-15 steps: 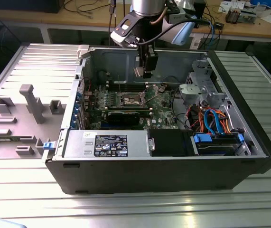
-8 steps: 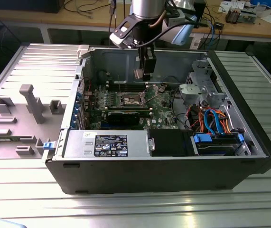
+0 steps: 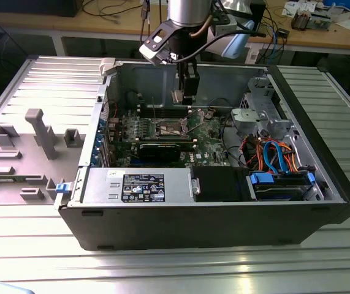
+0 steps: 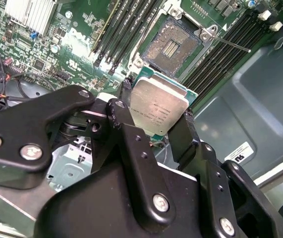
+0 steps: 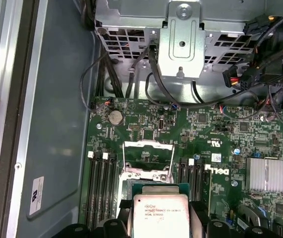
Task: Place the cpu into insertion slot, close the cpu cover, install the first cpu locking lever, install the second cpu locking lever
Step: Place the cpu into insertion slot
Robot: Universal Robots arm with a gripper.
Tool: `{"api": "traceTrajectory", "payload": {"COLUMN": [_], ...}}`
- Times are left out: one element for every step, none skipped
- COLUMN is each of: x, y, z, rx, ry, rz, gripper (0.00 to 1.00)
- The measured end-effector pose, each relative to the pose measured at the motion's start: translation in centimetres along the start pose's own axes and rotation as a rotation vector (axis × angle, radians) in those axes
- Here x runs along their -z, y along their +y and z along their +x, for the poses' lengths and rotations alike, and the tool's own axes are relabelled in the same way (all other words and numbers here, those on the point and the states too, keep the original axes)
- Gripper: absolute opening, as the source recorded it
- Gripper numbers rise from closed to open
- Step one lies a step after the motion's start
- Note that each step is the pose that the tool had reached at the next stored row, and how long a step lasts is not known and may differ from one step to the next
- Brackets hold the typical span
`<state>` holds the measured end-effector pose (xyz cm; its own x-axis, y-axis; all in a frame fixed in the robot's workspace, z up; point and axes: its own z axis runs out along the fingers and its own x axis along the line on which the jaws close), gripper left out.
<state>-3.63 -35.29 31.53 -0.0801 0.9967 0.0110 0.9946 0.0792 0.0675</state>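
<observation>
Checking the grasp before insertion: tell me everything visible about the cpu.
The cpu is a flat square chip with a silvery metal top bearing small print. It sits on a green base whose edge shows around the metal. It is clamped by opposite edges between the black fingers of the gripper and held above the motherboard, apart from the open insertion slot. Nothing else appears to touch it.
</observation>
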Motion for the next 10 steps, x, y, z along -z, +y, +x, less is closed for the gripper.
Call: {"api": "traceTrajectory", "payload": {"x": [0.0,0.0,0.0,0.0,0.0,0.0,0.0,0.0,0.0,-0.01], "y": [0.0,-0.01,-0.01,-0.01,-0.01,-0.01,-0.01,-0.01,-0.01,-0.01], "z": [0.0,0.0,0.0,0.0,0.0,0.0,0.0,0.0,0.0,0.0], "rx": [0.0,0.0,0.0,0.0,0.0,0.0,0.0,0.0,0.0,0.0], "ry": [0.0,0.0,0.0,0.0,0.0,0.0,0.0,0.0,0.0,0.0], "rz": [0.0,0.0,0.0,0.0,-0.0001,0.0,-0.0001,0.0,0.0,0.0001], "gripper": [0.55,0.55,0.55,0.55,0.55,0.55,0.55,0.55,0.55,0.55]}}
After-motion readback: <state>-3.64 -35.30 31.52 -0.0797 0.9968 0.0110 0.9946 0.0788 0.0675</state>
